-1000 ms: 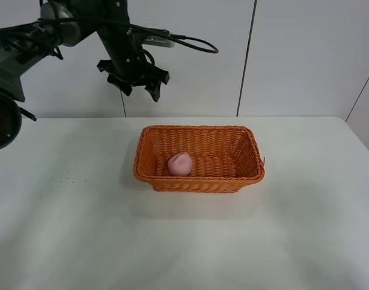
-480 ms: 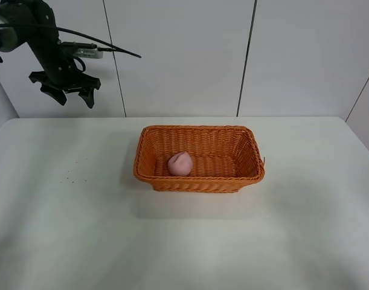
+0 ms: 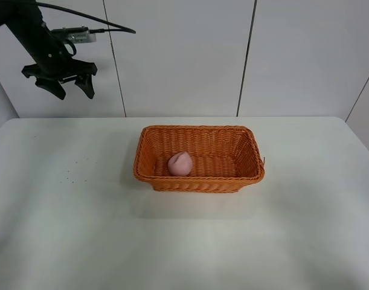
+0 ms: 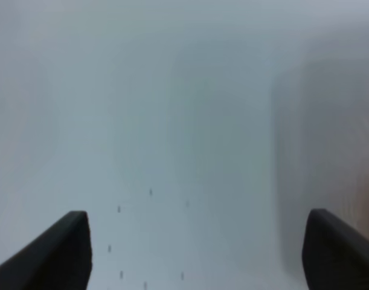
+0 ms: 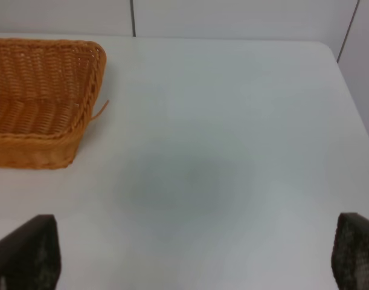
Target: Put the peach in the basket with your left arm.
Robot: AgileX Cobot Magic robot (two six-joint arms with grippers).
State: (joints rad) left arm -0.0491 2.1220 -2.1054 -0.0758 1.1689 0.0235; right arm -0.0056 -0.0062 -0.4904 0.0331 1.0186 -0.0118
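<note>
The pale pink peach (image 3: 180, 164) lies inside the orange wicker basket (image 3: 199, 131), near its left side, in the exterior high view. My left gripper (image 3: 73, 88) is open and empty, held high at the far left, well away from the basket. In the left wrist view its two black fingertips (image 4: 57, 254) stand wide apart over blurred white table. My right gripper (image 5: 196, 266) is open and empty; its dark fingertips (image 5: 28, 254) frame the white table, with the basket's right end (image 5: 81, 130) beside it. The right arm is out of the exterior high view.
The white table (image 3: 184, 241) stretches around the basket. A few small dark specks (image 3: 75, 169) lie on it left of the basket. White wall panels (image 3: 244, 54) stand behind the table's back edge.
My left arm swung away from above the basket to the far left a second ago. The peach and basket have not moved.
</note>
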